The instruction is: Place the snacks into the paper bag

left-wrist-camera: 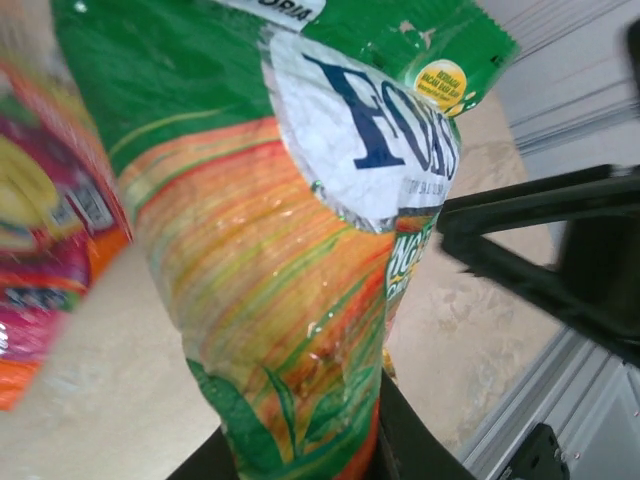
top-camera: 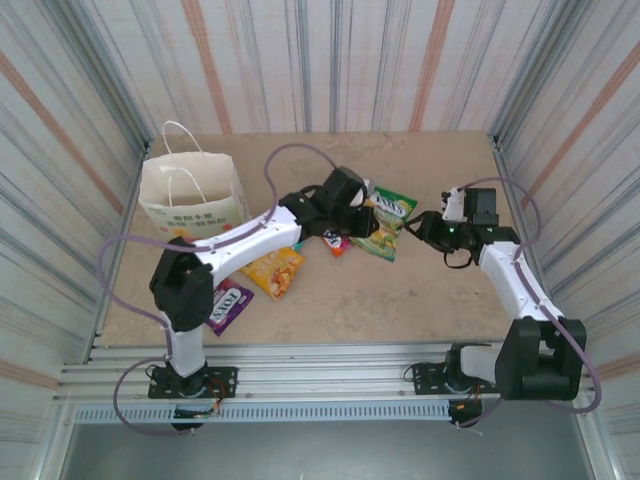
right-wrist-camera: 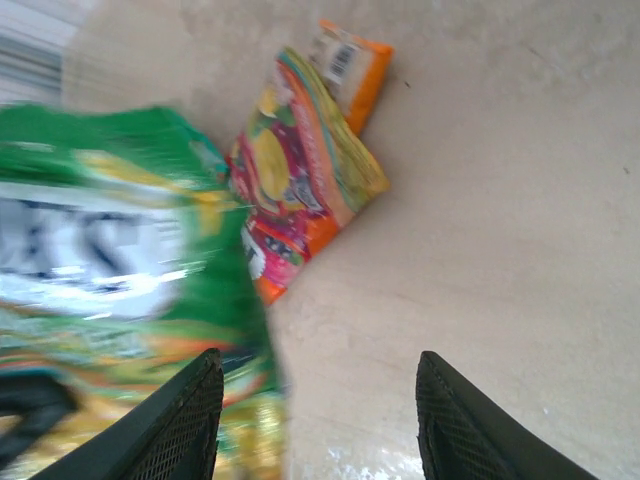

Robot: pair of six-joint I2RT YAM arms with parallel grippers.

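The left fingers (top-camera: 352, 205) grip the green packet (left-wrist-camera: 280, 300), marked "FOX'S" in blue, at the middle of the bench (top-camera: 400, 300), right of the bag (top-camera: 195, 205). The right fingers (top-camera: 428, 228) are open, just right of that packet.

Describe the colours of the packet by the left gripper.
The packet is green with orange-yellow streaks and a white label lettered blue; clearest in left wrist view.

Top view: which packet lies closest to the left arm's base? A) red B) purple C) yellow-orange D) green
B: the purple packet lies at the near table edge just beside the left arm's base, nearer than the yellow-orange packet.
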